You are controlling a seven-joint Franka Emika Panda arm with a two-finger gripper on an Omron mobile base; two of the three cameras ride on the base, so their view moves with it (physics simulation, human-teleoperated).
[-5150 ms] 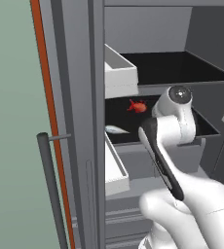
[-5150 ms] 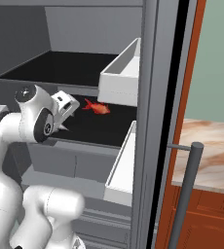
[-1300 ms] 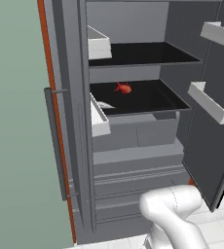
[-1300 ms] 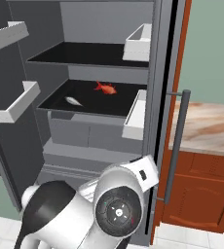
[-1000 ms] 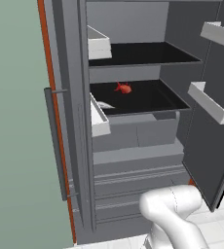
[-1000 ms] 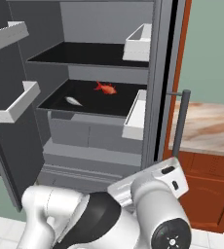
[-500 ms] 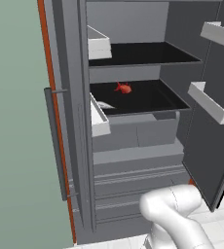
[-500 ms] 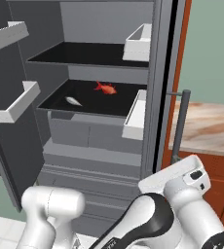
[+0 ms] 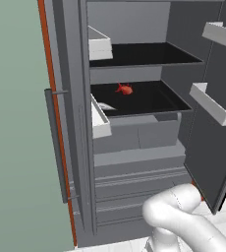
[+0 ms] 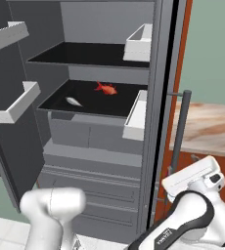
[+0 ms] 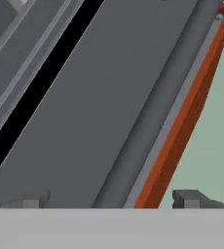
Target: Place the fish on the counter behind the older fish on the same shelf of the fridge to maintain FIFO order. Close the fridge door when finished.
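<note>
Small bright red-orange fish [image 10: 106,88] lies on the middle black-lined shelf [image 10: 119,105] of the tall matte grey fridge [image 10: 104,166], toward the back. I also see it in the left base view [image 9: 125,89]. Small pale silver-grey fish [image 10: 74,101] is on the same shelf, nearer the front edge and well apart from the red one, so red sits behind grey. In the left base view the grey fish [image 9: 105,106] is partly hidden behind a white door bin [image 9: 99,119].

Both grey fridge doors are swung open; the one on the table side [image 10: 169,73] carries white bins on its inner face and a long vertical bar handle [image 10: 179,129]. Marbled beige stone-look table [image 10: 210,128] sits beyond it over reddish-brown cabinets [image 10: 197,163].

Jaws are spread wide, holding nothing. In the hand view the gripper [image 11: 111,200] looks along a grey fridge panel with an orange-red edge strip [image 11: 189,114] beside it.
</note>
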